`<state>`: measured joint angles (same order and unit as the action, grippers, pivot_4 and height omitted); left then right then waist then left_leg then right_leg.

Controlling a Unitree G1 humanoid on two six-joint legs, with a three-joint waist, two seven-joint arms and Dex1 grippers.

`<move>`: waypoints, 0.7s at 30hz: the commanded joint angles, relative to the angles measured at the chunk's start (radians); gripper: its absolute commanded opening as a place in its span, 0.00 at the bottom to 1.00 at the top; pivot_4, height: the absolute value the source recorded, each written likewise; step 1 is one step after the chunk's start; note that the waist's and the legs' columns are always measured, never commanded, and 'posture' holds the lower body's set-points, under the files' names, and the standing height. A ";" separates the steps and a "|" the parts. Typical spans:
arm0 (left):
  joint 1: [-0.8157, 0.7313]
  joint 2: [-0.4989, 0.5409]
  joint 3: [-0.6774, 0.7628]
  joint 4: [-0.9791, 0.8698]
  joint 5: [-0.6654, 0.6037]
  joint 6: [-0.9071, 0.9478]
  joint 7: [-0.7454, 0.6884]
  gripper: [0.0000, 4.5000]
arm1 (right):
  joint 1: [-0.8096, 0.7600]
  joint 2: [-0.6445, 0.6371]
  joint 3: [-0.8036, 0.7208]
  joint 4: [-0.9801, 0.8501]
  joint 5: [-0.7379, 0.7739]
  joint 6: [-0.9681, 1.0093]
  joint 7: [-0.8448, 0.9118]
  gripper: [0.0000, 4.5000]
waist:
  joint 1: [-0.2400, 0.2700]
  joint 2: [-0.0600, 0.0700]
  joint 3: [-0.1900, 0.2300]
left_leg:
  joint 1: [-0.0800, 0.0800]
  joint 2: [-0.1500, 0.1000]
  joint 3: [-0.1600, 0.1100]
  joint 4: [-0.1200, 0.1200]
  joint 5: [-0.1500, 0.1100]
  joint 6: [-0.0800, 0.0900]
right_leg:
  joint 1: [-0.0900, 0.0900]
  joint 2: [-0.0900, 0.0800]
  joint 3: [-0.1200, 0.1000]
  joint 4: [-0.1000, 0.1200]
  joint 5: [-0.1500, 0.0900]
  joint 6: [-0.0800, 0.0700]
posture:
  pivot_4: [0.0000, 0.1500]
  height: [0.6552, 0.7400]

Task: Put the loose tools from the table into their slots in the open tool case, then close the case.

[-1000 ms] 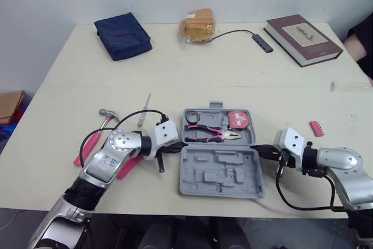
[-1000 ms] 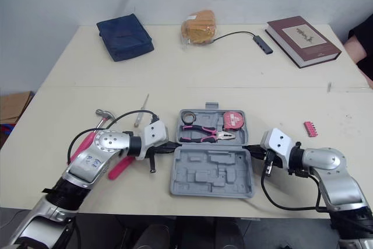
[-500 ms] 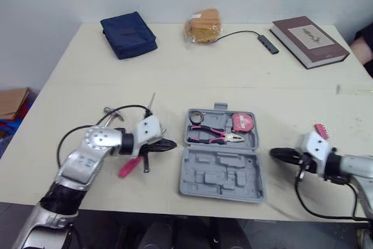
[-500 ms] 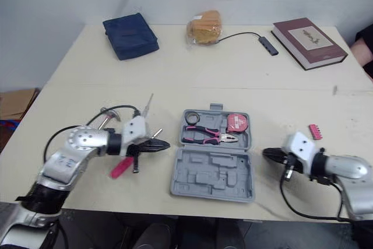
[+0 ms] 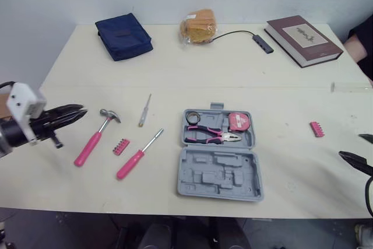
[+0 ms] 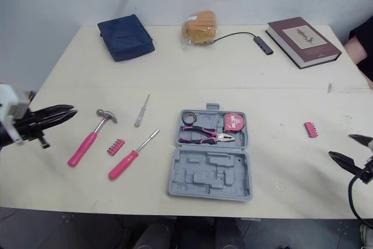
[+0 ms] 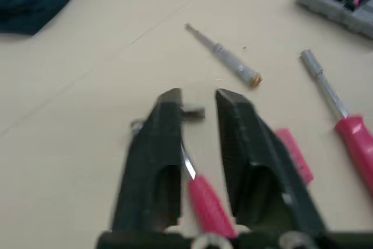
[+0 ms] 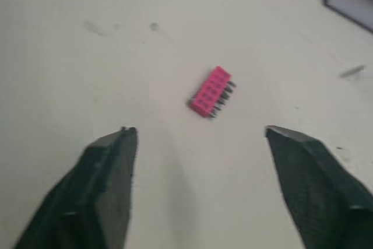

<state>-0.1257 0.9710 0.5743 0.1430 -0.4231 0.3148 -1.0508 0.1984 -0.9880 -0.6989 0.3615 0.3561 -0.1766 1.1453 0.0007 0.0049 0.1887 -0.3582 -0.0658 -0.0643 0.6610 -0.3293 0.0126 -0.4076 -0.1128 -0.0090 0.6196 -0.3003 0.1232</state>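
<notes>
The grey tool case (image 5: 219,174) lies open mid-table, with pink pliers (image 5: 211,135), a tape measure (image 5: 238,121) and a small roll (image 5: 194,118) in its far half. Left of it lie a pink hammer (image 5: 92,142), a pink bit holder (image 5: 120,146), a pink-handled screwdriver (image 5: 137,155) and a thin tester screwdriver (image 5: 144,110). My left gripper (image 5: 81,112) hovers left of the hammer, open a little and holding nothing. A second pink bit holder (image 8: 211,91) lies right of the case. My right gripper (image 5: 352,146) stands wide open near it at the table's right edge.
Along the far edge sit a navy pouch (image 5: 123,36), a bagged loaf (image 5: 199,26), a cabled USB hub (image 5: 262,43) and a brown book (image 5: 302,39). A person's sleeve (image 5: 361,42) shows at the right edge.
Both arms have drawn back from the case, the left to the far left and the right to the far right. Both grippers went from shut to open. The view also shifted.
</notes>
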 commanded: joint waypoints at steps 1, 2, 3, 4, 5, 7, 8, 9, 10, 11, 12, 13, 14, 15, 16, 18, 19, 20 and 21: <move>0.023 0.055 0.108 0.130 0.021 -0.082 0.005 0.61 | 0.018 -0.021 -0.080 0.087 0.002 -0.076 -0.010 1.00 | 0.001 -0.001 0.000 | 0.000 0.000 0.000 0.000 0.000 0.000 | 0.000 0.000 0.000 0.000 0.000 0.000 | 1.00 1.00; 0.038 0.062 0.126 0.187 0.034 -0.119 0.017 0.72 | 0.017 -0.021 -0.086 0.113 -0.003 -0.089 -0.024 1.00 | -0.001 -0.001 0.000 | 0.000 0.000 0.000 0.000 0.000 0.000 | 0.000 0.000 0.000 0.000 0.000 0.000 | 1.00 1.00; 0.051 0.068 0.143 0.248 0.045 -0.157 0.025 0.81 | 0.016 -0.019 -0.089 0.137 -0.012 -0.102 -0.045 1.00 | -0.002 -0.001 0.000 | 0.000 0.000 0.000 0.000 0.000 0.000 | 0.000 0.000 0.000 0.000 0.000 0.000 | 1.00 1.00; 0.062 0.073 0.160 0.304 0.053 -0.193 0.033 0.94 | 0.015 -0.017 -0.088 0.161 -0.026 -0.113 -0.073 1.00 | -0.003 -0.001 0.000 | 0.000 0.000 0.000 0.000 0.000 0.000 | 0.000 0.000 0.001 0.000 0.000 0.000 | 1.00 1.00; 0.070 0.078 0.176 0.352 0.057 -0.220 0.044 1.00 | 0.016 -0.012 -0.084 0.180 -0.031 -0.123 -0.087 1.00 | -0.004 -0.001 0.000 | 0.001 0.000 0.001 0.000 -0.001 0.000 | 0.000 0.000 0.001 0.000 0.000 0.000 | 1.00 1.00; 0.076 0.085 0.191 0.409 0.056 -0.253 0.059 1.00 | 0.019 -0.005 -0.073 0.205 -0.033 -0.148 -0.093 1.00 | -0.006 -0.001 0.000 | 0.002 0.000 0.002 -0.003 -0.001 0.000 | 0.000 0.000 0.001 0.000 0.000 0.000 | 1.00 1.00; 0.077 0.087 0.193 0.426 0.055 -0.264 0.064 1.00 | 0.021 -0.003 -0.067 0.214 -0.032 -0.162 -0.090 1.00 | -0.006 -0.001 0.000 | 0.003 0.000 0.003 -0.003 -0.001 0.000 | 0.000 0.000 0.001 0.000 0.000 0.000 | 1.00 1.00; 0.097 0.090 0.203 0.445 0.058 -0.277 0.066 1.00 | 0.026 0.004 -0.063 0.215 -0.030 -0.167 -0.091 1.00 | -0.006 -0.001 0.000 | 0.003 0.000 0.003 -0.004 -0.001 0.000 | 0.000 0.000 0.001 0.000 0.000 0.000 | 1.00 1.00; 0.119 0.089 0.217 0.451 0.054 -0.278 0.066 1.00 | 0.028 0.016 -0.056 0.200 -0.021 -0.162 -0.091 1.00 | -0.006 -0.001 0.000 | 0.003 0.000 0.003 -0.004 -0.001 0.000 | 0.000 0.000 0.002 0.000 0.000 0.000 | 1.00 1.00; 0.134 0.089 0.226 0.452 0.049 -0.279 0.066 1.00 | 0.029 0.023 -0.052 0.190 -0.014 -0.157 -0.091 1.00 | -0.007 -0.001 0.000 | 0.003 0.001 0.004 -0.004 -0.001 0.000 | 0.000 0.000 0.003 0.001 0.000 0.000 | 1.00 1.00; 0.141 0.084 0.227 0.440 0.043 -0.276 0.068 1.00 | 0.018 0.034 -0.045 0.170 -0.003 -0.156 -0.090 1.00 | -0.007 -0.002 0.000 | 0.004 0.001 0.004 -0.004 -0.001 0.000 | 0.000 0.000 0.005 0.000 0.000 0.000 | 1.00 1.00; 0.141 0.073 0.220 0.405 0.031 -0.261 0.070 1.00 | 0.000 0.045 -0.035 0.146 0.014 -0.149 -0.085 1.00 | -0.006 -0.002 0.000 | 0.004 0.001 0.004 -0.004 -0.001 0.000 | 0.000 0.000 0.006 0.000 0.000 0.000 | 1.00 1.00; 0.140 0.066 0.214 0.379 0.023 -0.250 0.072 1.00 | -0.014 0.050 -0.029 0.132 0.025 -0.144 -0.081 1.00 | -0.006 -0.002 -0.001 | 0.004 0.002 0.004 -0.005 -0.001 0.000 | 0.000 0.000 0.007 0.000 0.000 0.000 | 1.00 1.00; 0.137 0.056 0.200 0.344 0.020 -0.235 0.081 1.00 | -0.031 0.057 -0.012 0.100 0.040 -0.122 -0.076 1.00 | -0.006 -0.002 -0.001 | 0.004 0.002 0.004 -0.004 -0.001 0.000 | 0.000 0.000 0.007 0.001 0.000 0.000 | 1.00 1.00; 0.134 0.047 0.187 0.309 0.017 -0.216 0.092 1.00 | -0.047 0.064 0.005 0.069 0.053 -0.103 -0.072 1.00 | -0.006 -0.002 -0.001 | 0.004 0.001 0.004 -0.004 -0.002 0.000 | 0.000 0.000 0.008 0.001 0.000 0.000 | 1.00 1.00; 0.130 0.022 0.166 0.214 -0.013 -0.130 0.116 1.00 | -0.086 0.074 0.040 0.022 0.066 -0.096 -0.065 1.00 | -0.006 -0.002 -0.001 | 0.005 0.002 0.005 -0.004 -0.002 0.000 | 0.000 0.000 0.009 0.002 0.000 0.000 | 1.00 1.00; 0.131 0.009 0.156 0.157 -0.030 -0.087 0.125 1.00 | -0.111 0.083 0.053 0.001 0.079 -0.080 -0.070 1.00 | -0.006 -0.002 -0.001 | 0.005 0.002 0.005 -0.004 -0.002 0.000 | 0.000 0.000 0.009 0.002 0.000 0.000 | 1.00 1.00; 0.125 -0.013 0.137 0.067 -0.060 -0.023 0.155 1.00 | -0.142 0.100 0.080 -0.040 0.099 -0.064 -0.067 1.00 | -0.005 -0.002 -0.001 | 0.005 0.002 0.005 -0.004 -0.002 0.000 | 0.000 0.000 0.009 0.002 0.000 0.000 | 1.00 1.00; 0.113 -0.033 0.120 -0.013 -0.100 0.042 0.182 1.00 | -0.167 0.115 0.107 -0.080 0.117 -0.048 -0.063 1.00 | -0.005 -0.002 -0.001 | 0.005 0.002 0.005 -0.004 -0.002 -0.001 | 0.000 0.000 0.009 0.002 0.000 0.000 | 1.00 1.00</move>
<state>0.0029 0.9474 0.7113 0.2576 -0.4565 0.2703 -0.9081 0.0512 -0.8893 -0.6151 0.3552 0.4233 -0.2439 1.0773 -0.0045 0.0028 0.1878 -0.3539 -0.0630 -0.0596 0.6568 -0.3312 0.0113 -0.4080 -0.1123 0.0002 0.6213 -0.3002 0.1227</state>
